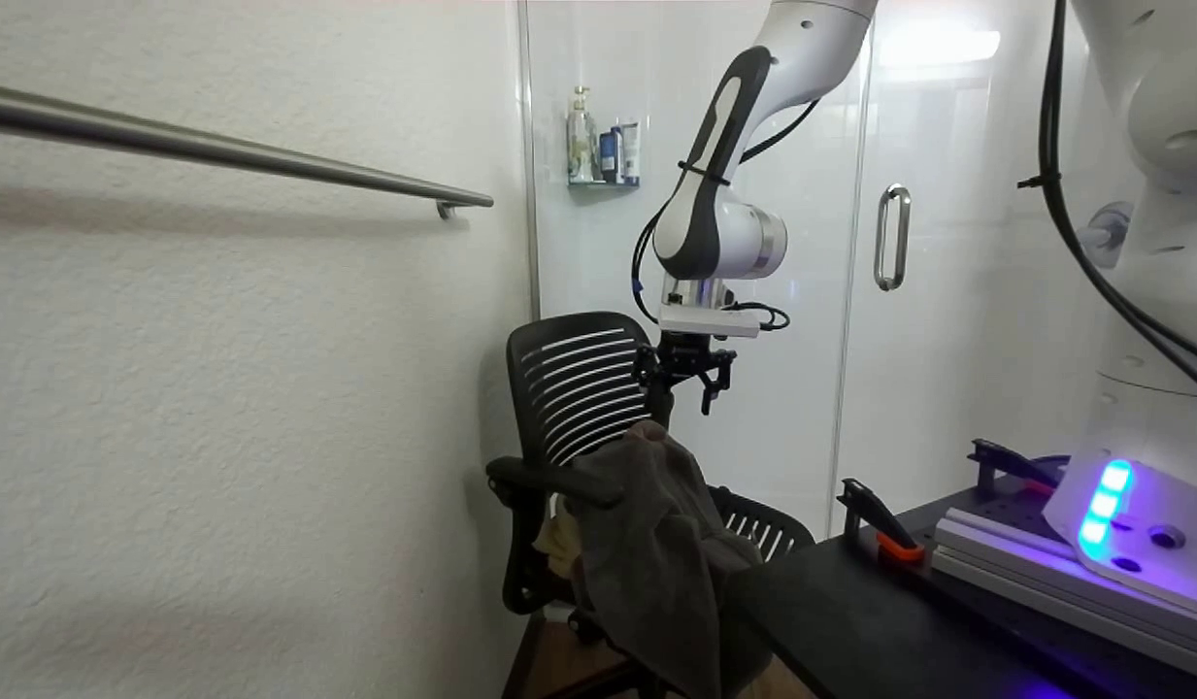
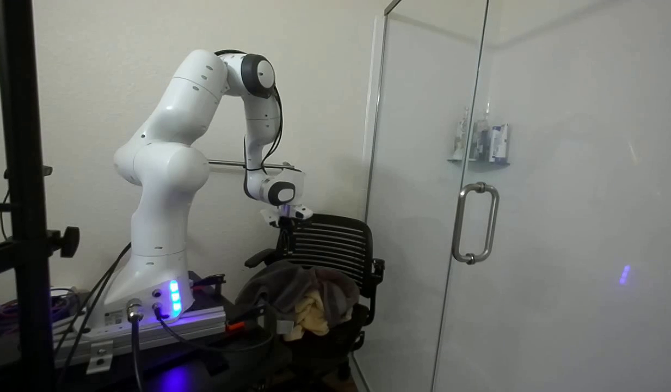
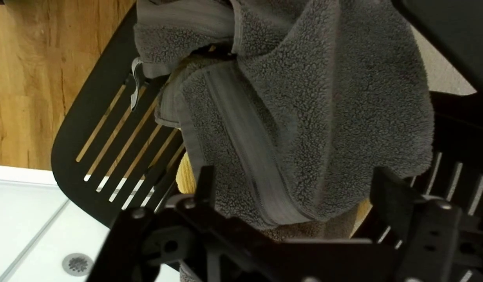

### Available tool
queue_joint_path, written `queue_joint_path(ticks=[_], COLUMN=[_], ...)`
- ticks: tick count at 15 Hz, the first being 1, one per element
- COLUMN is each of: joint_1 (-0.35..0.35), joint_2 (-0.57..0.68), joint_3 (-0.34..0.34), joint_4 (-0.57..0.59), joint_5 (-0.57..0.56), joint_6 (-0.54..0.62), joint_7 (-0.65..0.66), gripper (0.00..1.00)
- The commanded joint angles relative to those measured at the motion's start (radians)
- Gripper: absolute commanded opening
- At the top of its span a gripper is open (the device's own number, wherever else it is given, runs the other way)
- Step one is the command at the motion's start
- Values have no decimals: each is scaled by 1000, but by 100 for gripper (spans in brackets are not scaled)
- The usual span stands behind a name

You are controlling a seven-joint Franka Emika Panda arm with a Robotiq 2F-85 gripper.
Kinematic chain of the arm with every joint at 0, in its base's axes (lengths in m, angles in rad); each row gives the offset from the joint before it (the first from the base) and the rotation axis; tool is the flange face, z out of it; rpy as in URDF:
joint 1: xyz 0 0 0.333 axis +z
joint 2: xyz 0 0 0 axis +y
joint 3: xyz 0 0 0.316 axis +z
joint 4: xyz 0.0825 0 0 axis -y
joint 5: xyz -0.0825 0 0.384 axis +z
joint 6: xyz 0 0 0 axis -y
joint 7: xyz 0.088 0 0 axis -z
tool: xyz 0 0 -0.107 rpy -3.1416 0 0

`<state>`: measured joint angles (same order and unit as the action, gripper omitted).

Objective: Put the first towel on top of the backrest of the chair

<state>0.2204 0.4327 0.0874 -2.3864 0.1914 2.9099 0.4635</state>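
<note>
While the gripper (image 3: 293,175) hangs empty, its fingers (image 3: 388,192) spread wide above the grey towel (image 3: 304,117) heaped on the chair seat (image 3: 78,129), it should pinch a raised fold of nubby pile (the flat woven band (image 3: 249,145) looks slicker), sparing the yellow cloth (image 3: 185,176) beneath, then drape over the slatted backrest (image 1: 586,385).

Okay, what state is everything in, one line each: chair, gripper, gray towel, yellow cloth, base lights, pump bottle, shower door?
Chair: upright, no towel over the top of its backrest.
Gripper: open, holding nothing.
Gray towel: rumpled, heaped on the chair, partly hanging down.
Yellow cloth: crumpled, partly under the gray towel.
Base lights: lit blue.
Pump bottle: standing upright.
Shower door: looks shut, but I can't be certain.
</note>
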Motion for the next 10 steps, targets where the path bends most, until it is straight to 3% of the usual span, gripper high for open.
queue_joint_path(ticks=[1,2,3,6,10], joint_1=[10,73,63,99,98], joint_2=[-3,54,97,198,277], joint_3=[-9,-90,-86,-104,-79], joint_4=[1,46,90,173,240], joint_5=[14,-47,-47,-66,-37], joint_6=[-3,-30,-101,-169,-85], joint_7=[-11,41,39,59,33], gripper=[100,100,100,100,100])
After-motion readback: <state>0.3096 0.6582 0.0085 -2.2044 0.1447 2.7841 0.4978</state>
